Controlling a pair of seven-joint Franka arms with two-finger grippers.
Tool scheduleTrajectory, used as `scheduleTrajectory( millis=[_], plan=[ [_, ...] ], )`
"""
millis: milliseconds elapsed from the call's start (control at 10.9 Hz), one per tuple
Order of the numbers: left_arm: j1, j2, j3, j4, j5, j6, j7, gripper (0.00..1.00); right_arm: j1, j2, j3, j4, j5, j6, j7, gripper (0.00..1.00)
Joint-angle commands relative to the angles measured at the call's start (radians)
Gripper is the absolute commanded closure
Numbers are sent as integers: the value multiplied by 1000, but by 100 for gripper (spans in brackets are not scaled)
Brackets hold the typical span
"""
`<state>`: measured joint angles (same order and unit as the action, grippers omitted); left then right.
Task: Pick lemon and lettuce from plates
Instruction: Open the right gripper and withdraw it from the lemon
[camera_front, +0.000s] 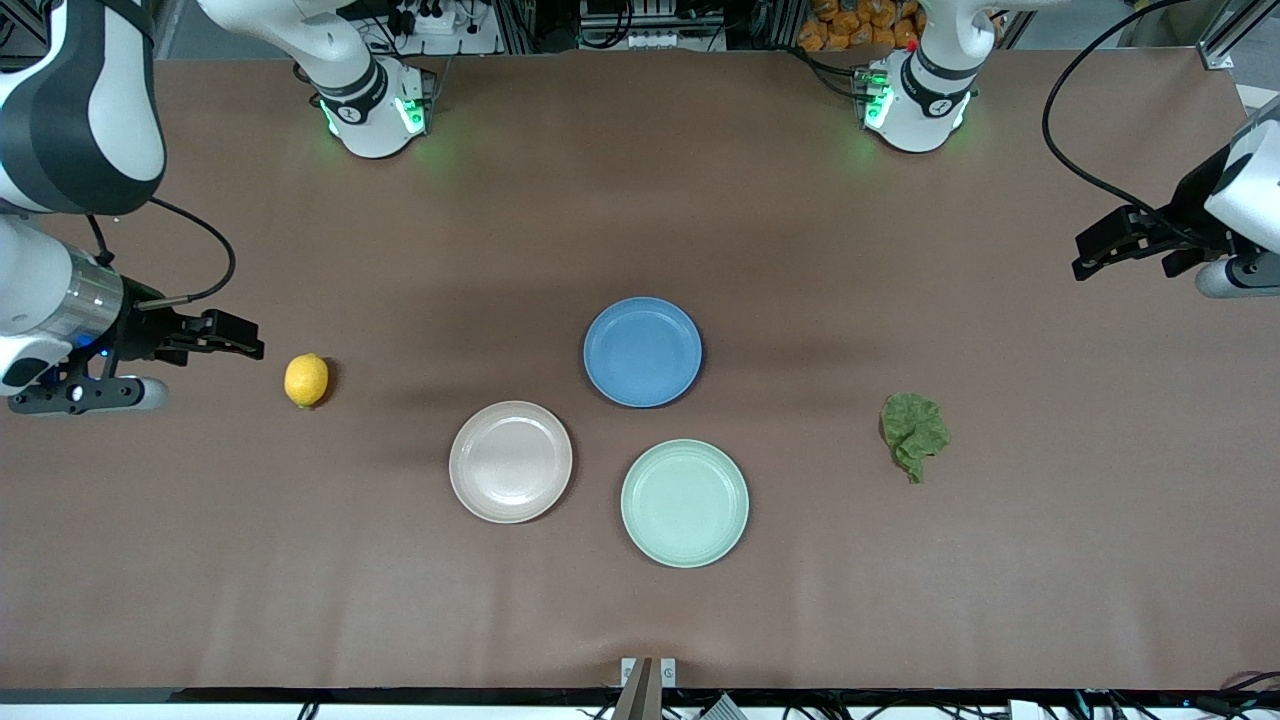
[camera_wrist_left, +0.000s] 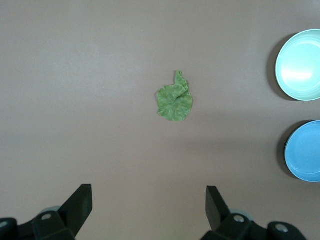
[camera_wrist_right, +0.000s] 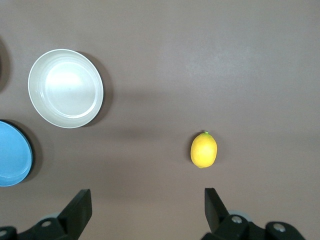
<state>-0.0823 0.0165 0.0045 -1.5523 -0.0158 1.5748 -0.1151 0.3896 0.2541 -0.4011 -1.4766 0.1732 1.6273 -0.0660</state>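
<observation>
The lemon (camera_front: 306, 380) lies on the bare table toward the right arm's end, off any plate; it also shows in the right wrist view (camera_wrist_right: 203, 150). The lettuce (camera_front: 914, 430) lies on the bare table toward the left arm's end and shows in the left wrist view (camera_wrist_left: 174, 99). The beige-pink plate (camera_front: 510, 461) and the mint green plate (camera_front: 684, 503) are side by side and empty. My right gripper (camera_front: 250, 347) is open and empty, up in the air beside the lemon. My left gripper (camera_front: 1085, 262) is open and empty, raised over the table's end.
An empty blue plate (camera_front: 642, 351) sits farther from the front camera than the other two plates. The arms' bases (camera_front: 375, 110) stand along the table's back edge.
</observation>
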Motion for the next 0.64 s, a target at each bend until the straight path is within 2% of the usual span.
scheduleTrajectory(
  millis=[0, 92, 184, 551],
  plan=[
    [-1, -6, 0, 9, -10, -18, -15, 0, -158, -57, 156, -13, -38, -17, 6, 0],
    [-1, -6, 0, 12, 12, -18, -15, 0, -246, -82, 254, -14, -85, -23, 11, 0],
    [-4, -6, 0, 12, 22, -18, -15, 0, -294, -102, 298, -14, -107, -64, 12, 0],
    [-2, -7, 0, 14, 17, -18, -18, 0, -424, -156, 303, -14, -116, -162, 11, 0]
  ],
)
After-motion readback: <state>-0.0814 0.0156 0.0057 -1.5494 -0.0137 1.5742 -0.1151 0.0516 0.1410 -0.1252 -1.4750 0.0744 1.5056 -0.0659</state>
